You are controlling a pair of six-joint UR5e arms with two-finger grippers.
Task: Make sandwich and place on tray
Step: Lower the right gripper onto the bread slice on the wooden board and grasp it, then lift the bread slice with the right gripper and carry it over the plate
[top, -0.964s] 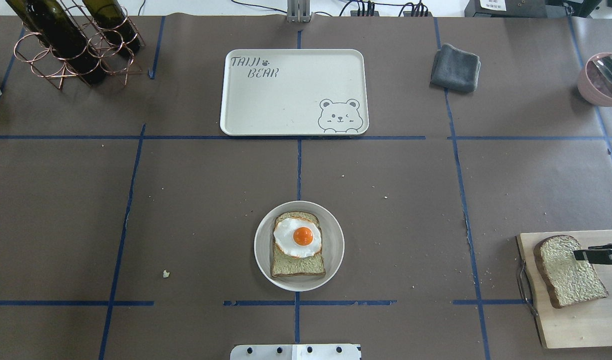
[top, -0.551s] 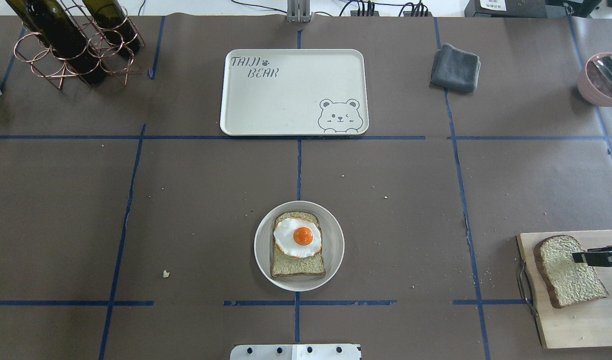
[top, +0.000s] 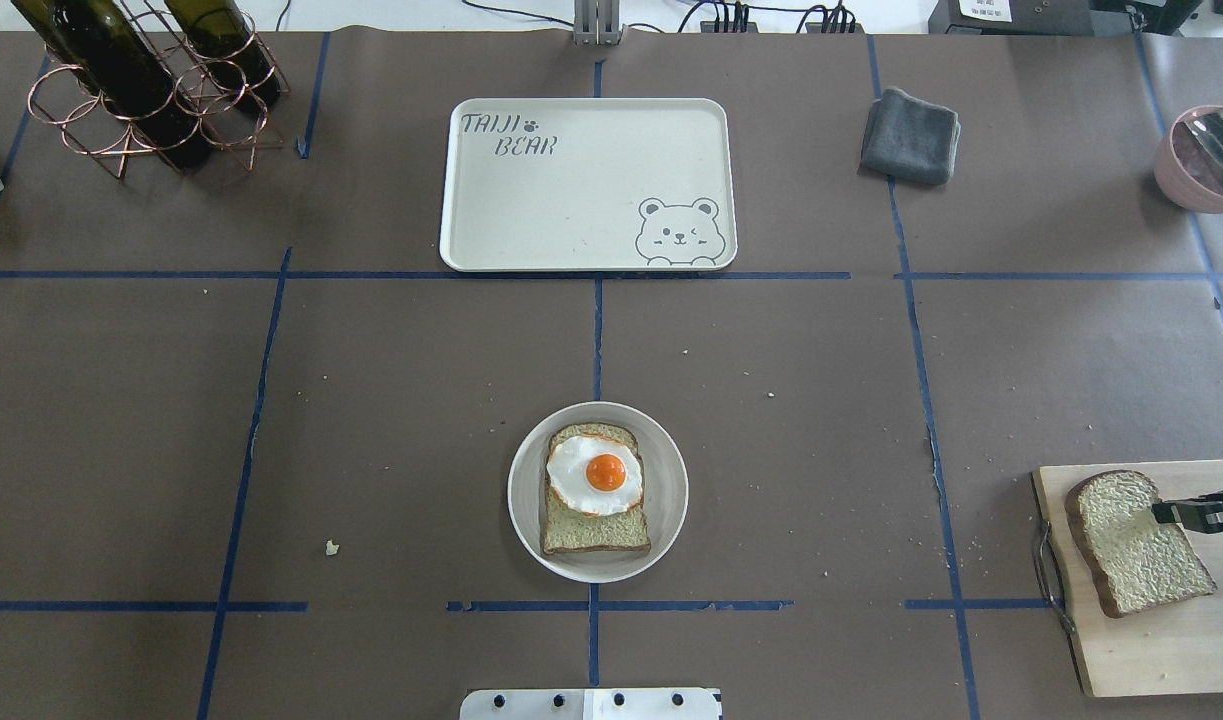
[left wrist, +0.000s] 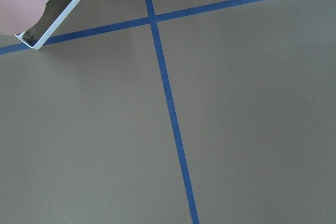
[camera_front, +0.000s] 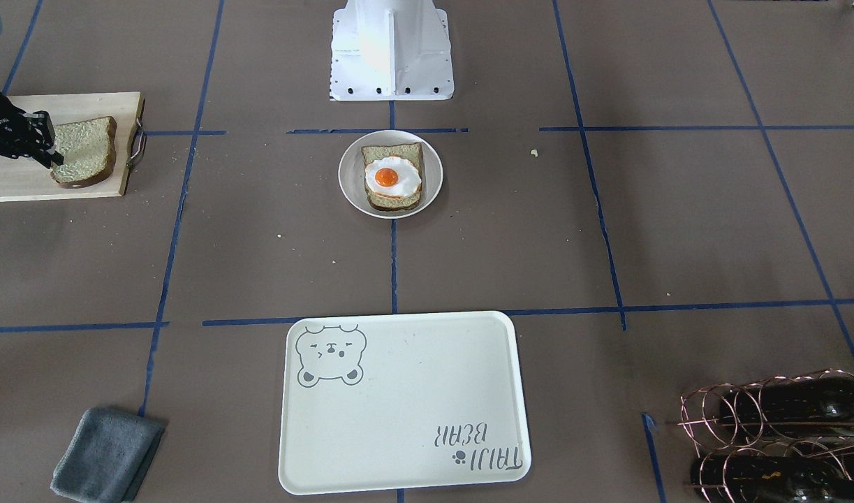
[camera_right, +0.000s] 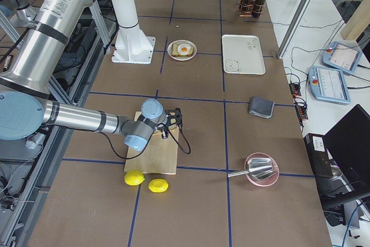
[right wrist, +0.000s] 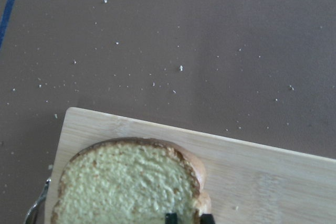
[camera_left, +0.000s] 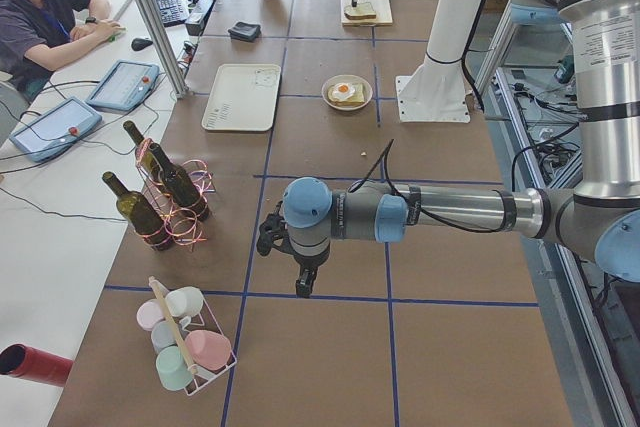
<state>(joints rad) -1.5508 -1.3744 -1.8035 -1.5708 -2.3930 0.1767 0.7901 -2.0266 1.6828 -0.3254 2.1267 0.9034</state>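
One bread slice [top: 595,535]: under fried egg [top: 593,474], on plate [top: 671,492], lower centre
Right gripper [top: 1159,513]: straddles crust of second slice [top: 1136,550] — grip unclear
Left gripper [camera_left: 303,285]: empty, above bare table — cannot tell if open or closed

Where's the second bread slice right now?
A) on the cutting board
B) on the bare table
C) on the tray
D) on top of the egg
A: the second bread slice lies on the wooden cutting board, with the right gripper at its edge. The egg tops the other slice on the plate.
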